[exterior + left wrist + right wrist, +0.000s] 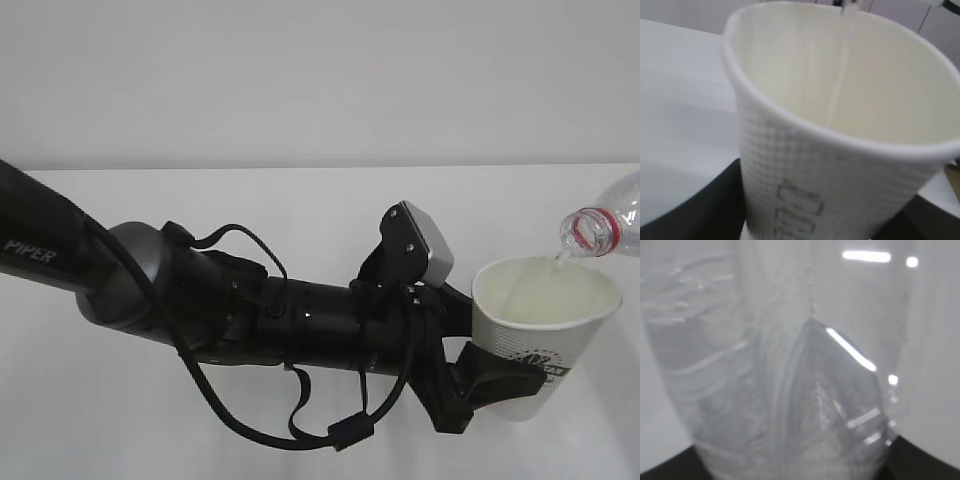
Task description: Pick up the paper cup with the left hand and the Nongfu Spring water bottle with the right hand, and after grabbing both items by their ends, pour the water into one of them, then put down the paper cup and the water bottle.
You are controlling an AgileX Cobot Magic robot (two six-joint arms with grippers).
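Left arm (300,315) stretched nearly level across the exterior view from the left edge toward the right, thick black link lettered PIPER at the far left, black cables looped under and over the forearm. Grey camera box (425,243) perched on top of the wrist. Left pincer (490,380) at the arm's right end, jaws parted and clamped on the lower wall of the cup (540,335), dark fingers (705,205) flanking its base in the left wrist view. Right arm out of the exterior view; right pincer's dark jaw edges just visible at the bottom corners of the right wrist view, closed around the bottle (790,390).
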